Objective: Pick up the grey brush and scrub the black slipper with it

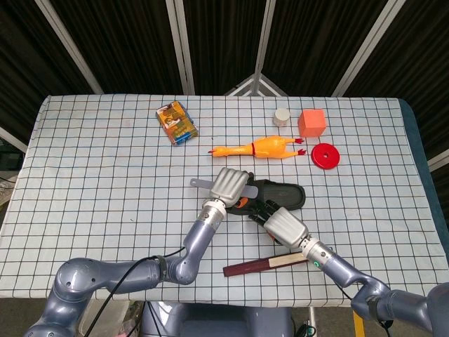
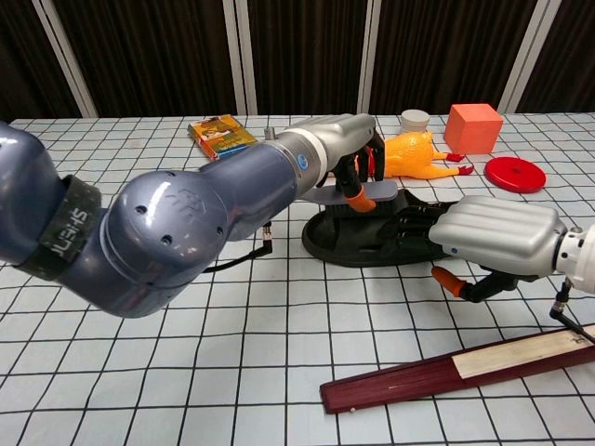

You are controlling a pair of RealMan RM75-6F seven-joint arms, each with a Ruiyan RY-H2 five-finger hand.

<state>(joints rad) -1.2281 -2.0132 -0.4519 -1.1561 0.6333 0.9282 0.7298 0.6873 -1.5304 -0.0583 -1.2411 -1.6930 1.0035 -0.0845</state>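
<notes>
The black slipper lies flat at the table's middle. My left hand grips the grey brush and holds its bristles down on the slipper's top. The brush's handle end sticks out to the left of the hand in the head view. My right hand rests on the slipper's near side, its dark fingers spread over the slipper, holding it in place.
A dark red folded fan lies near the front edge. Behind the slipper lie a yellow rubber chicken, a red disc, an orange cube, a small grey cylinder and a colourful box.
</notes>
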